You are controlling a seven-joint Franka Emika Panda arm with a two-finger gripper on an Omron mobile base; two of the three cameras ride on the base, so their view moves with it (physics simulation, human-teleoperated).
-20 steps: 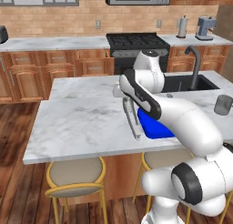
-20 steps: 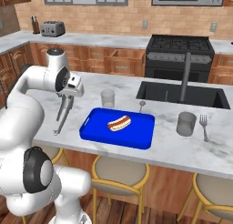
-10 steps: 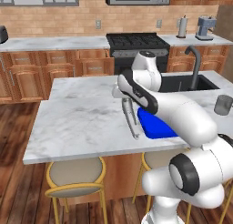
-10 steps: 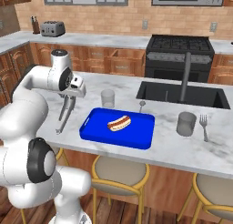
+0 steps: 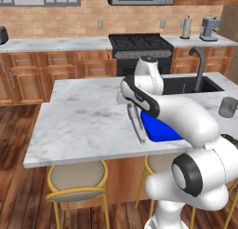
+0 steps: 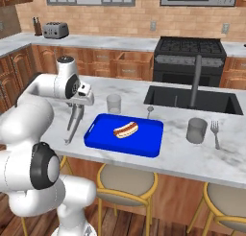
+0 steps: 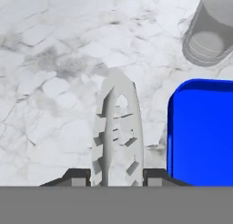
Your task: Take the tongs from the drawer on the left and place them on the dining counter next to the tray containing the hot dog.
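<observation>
My gripper (image 7: 117,176) is shut on the silver tongs (image 7: 116,127), with one dark fingertip against each side of them. The tongs (image 6: 73,125) slant down from the gripper (image 6: 79,105) to the white marble dining counter (image 6: 53,134), just left of the blue tray (image 6: 144,146). A hot dog (image 6: 126,130) lies in the tray. In the left base view the tongs (image 5: 136,124) lie along the left side of the tray (image 5: 158,129). I cannot tell if their lower tip touches the marble. The drawer is out of view.
A clear glass (image 6: 114,103) stands behind the tray's left end. Right of the tray are a grey cup (image 6: 196,130) and a fork (image 6: 215,134). A spoon (image 6: 149,110) lies by the sink (image 6: 192,100) with its dark faucet (image 6: 196,81). Stools (image 5: 76,181) stand under the front edge.
The gripper with the tongs has shifted slightly toward the tray and a little lower. The arm's elbow has shifted slightly. The tray and hot dog have not moved.
</observation>
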